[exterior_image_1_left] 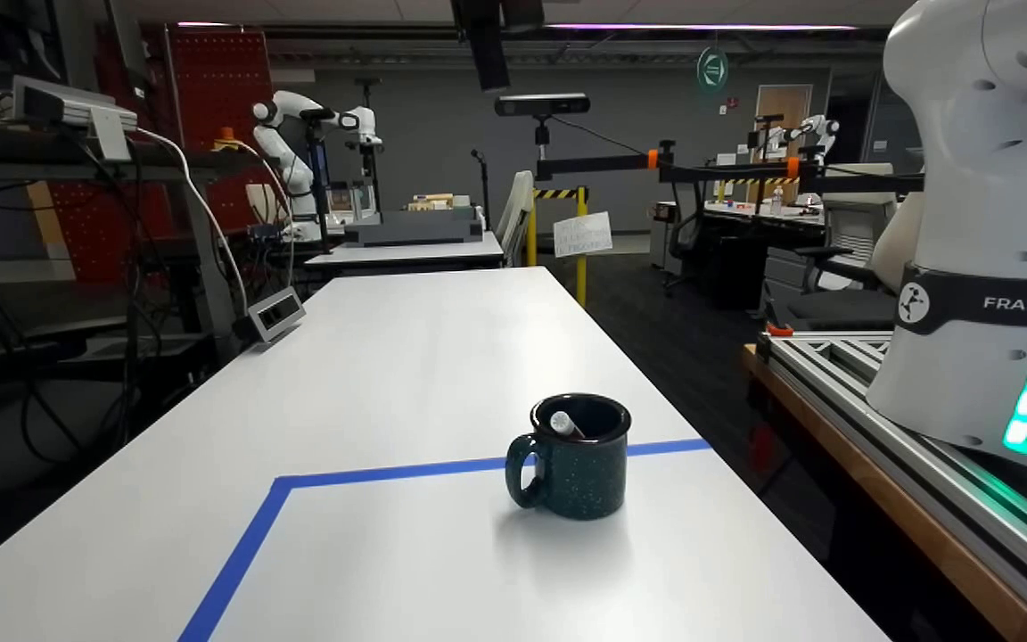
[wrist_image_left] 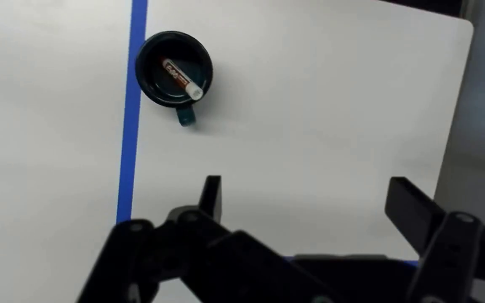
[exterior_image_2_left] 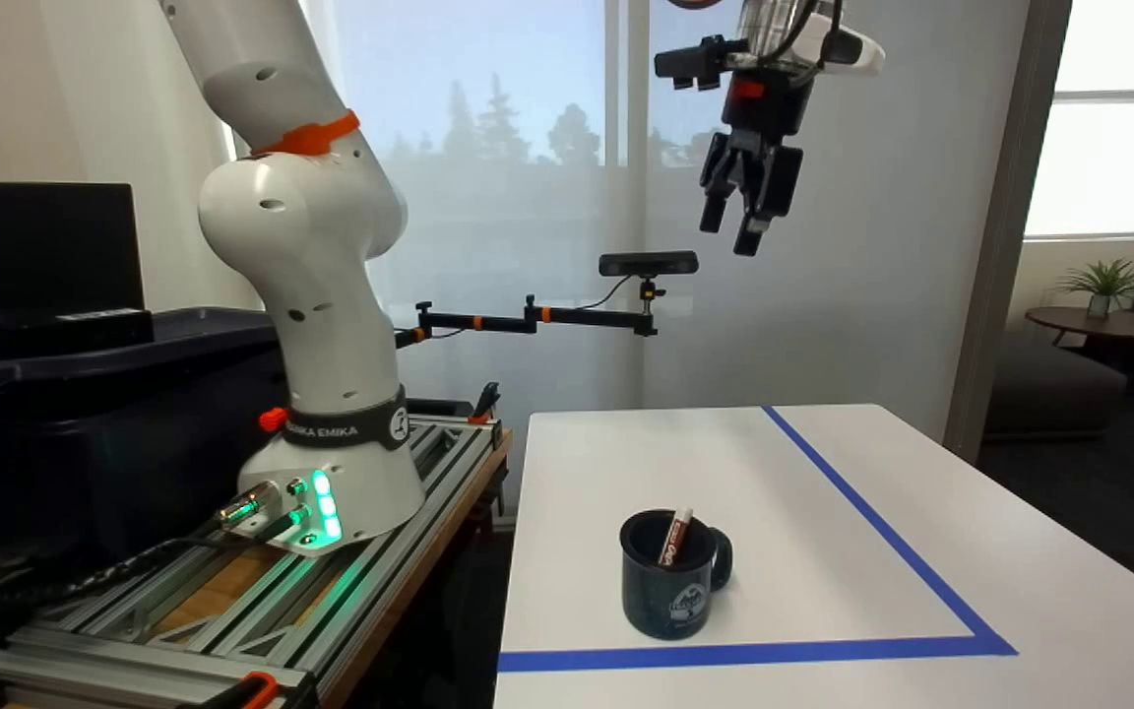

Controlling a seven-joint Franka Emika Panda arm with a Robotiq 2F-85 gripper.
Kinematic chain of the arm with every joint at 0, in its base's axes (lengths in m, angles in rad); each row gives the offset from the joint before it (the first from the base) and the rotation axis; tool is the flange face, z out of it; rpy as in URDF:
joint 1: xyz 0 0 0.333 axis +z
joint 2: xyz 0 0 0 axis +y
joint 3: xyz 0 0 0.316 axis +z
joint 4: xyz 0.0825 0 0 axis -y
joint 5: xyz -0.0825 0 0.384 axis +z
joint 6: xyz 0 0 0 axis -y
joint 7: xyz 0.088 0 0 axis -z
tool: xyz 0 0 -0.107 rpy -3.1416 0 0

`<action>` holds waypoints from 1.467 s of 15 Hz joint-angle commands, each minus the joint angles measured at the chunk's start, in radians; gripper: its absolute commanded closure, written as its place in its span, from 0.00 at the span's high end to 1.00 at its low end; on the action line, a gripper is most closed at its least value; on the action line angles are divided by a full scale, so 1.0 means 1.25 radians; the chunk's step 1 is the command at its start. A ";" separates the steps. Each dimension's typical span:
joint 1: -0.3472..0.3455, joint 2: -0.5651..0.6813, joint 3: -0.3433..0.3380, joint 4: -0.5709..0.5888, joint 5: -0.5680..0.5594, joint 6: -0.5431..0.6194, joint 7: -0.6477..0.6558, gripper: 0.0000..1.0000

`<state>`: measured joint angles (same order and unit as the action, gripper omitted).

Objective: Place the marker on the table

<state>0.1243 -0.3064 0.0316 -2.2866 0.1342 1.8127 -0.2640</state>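
The marker [wrist_image_left: 181, 78], with a whitish end and a red-brown printed body, leans inside the dark mug [wrist_image_left: 196, 52]. Its white end rests near the rim on the handle side. It also shows in both exterior views [exterior_image_1_left: 562, 423] [exterior_image_2_left: 675, 537]. The mug stands upright on the white table [wrist_image_left: 310, 105], touching or close beside a blue tape line. My gripper [exterior_image_2_left: 730, 229] hangs high above the table, pointing down, apart from the mug. In the wrist view its fingers [wrist_image_left: 305, 181] are wide apart with nothing between them.
Blue tape [exterior_image_2_left: 754, 654] marks a corner on the table near the mug. A small grey box [exterior_image_1_left: 275, 314] sits at the table's edge. A camera on a black boom [exterior_image_2_left: 648, 263] stands beyond the table. The arm's base [exterior_image_2_left: 331, 502] is on a metal-framed bench beside it.
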 commanded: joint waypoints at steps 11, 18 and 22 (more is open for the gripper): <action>-0.003 0.107 -0.004 -0.161 -0.184 0.292 -0.365 1.00; -0.008 0.178 0.011 -0.168 -0.240 0.292 -0.412 1.00; -0.008 0.204 0.023 -0.176 -0.270 0.297 -0.421 1.00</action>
<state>0.1199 -0.0597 0.0443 -2.4923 -0.1586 2.1749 -0.7801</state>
